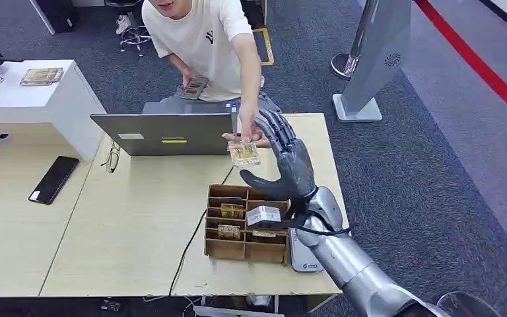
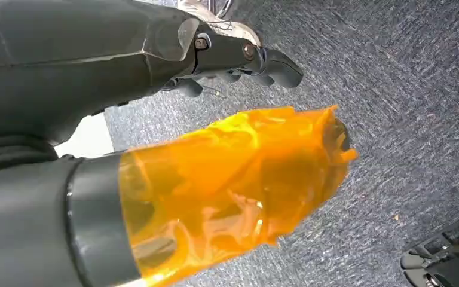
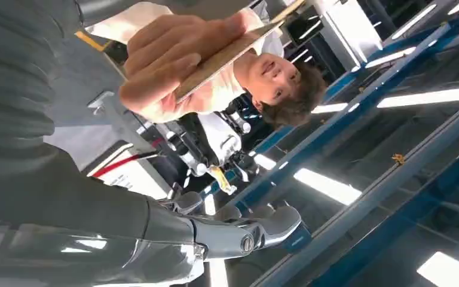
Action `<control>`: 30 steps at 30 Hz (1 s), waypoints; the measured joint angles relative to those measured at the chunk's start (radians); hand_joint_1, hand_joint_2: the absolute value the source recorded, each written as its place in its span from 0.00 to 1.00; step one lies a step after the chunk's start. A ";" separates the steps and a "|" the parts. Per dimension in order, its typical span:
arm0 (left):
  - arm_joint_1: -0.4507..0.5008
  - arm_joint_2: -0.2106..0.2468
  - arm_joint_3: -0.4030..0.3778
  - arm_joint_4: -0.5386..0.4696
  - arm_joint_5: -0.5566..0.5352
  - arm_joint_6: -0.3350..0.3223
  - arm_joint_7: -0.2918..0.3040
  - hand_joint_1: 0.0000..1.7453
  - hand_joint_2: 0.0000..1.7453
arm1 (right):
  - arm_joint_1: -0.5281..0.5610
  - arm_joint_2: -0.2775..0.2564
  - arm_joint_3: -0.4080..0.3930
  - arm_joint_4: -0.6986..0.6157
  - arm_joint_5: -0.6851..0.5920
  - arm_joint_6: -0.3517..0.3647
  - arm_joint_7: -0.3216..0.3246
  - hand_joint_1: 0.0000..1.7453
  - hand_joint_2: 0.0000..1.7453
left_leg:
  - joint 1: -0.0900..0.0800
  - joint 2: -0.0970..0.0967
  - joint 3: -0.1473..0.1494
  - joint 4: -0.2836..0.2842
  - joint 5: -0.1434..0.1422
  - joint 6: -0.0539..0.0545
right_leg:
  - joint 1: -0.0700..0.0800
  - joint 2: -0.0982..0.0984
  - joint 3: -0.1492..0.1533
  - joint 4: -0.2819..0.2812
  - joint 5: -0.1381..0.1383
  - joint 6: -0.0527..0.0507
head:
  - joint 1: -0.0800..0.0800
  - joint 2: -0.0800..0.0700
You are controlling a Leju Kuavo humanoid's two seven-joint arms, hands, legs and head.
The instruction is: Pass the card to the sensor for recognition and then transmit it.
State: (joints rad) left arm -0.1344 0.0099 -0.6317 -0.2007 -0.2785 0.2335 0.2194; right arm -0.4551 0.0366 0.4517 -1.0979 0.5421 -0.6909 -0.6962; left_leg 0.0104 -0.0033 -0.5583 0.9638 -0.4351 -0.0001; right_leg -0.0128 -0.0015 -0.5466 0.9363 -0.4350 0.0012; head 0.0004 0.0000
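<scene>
Reaching my right hand [image 1: 289,162] with fingers spread apart, I am not gripping the card [image 1: 243,153] the person's hand [image 1: 247,135] is holding; left hand fingers I cannot tell.

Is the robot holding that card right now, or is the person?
The person's hand holds the card by its far edge. The robot's right hand is spread beside it, gripping nothing.

A laptop [image 1: 165,134] is set at centre frame on the table [image 1: 132,224], with a divided box [image 1: 245,223] placed below and right of it. A phone [image 1: 54,179] is laid at left. A card [image 1: 244,153] is held above the box, in a person's hand [image 1: 245,135] beside the right hand [image 1: 287,158]. A stand [image 1: 376,59] is seen at upper right.
</scene>
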 joint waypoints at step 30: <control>-0.009 0.000 -0.007 0.000 -0.005 -0.020 0.019 0.00 0.00 | -0.002 0.008 -0.018 -0.008 0.002 -0.003 -0.004 0.83 1.00 | 0.000 0.000 0.000 0.000 0.000 0.000 | 0.000 0.000 0.000 0.000 0.000 0.000 | 0.000 0.000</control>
State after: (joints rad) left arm -0.1439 0.0099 -0.6386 -0.2007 -0.2835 0.2136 0.2380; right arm -0.4568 0.0446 0.4337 -1.1059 0.5440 -0.6939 -0.7004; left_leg 0.0104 -0.0033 -0.5582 0.9638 -0.4350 -0.0002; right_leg -0.0128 -0.0014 -0.5466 0.9364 -0.4349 0.0012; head 0.0004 0.0000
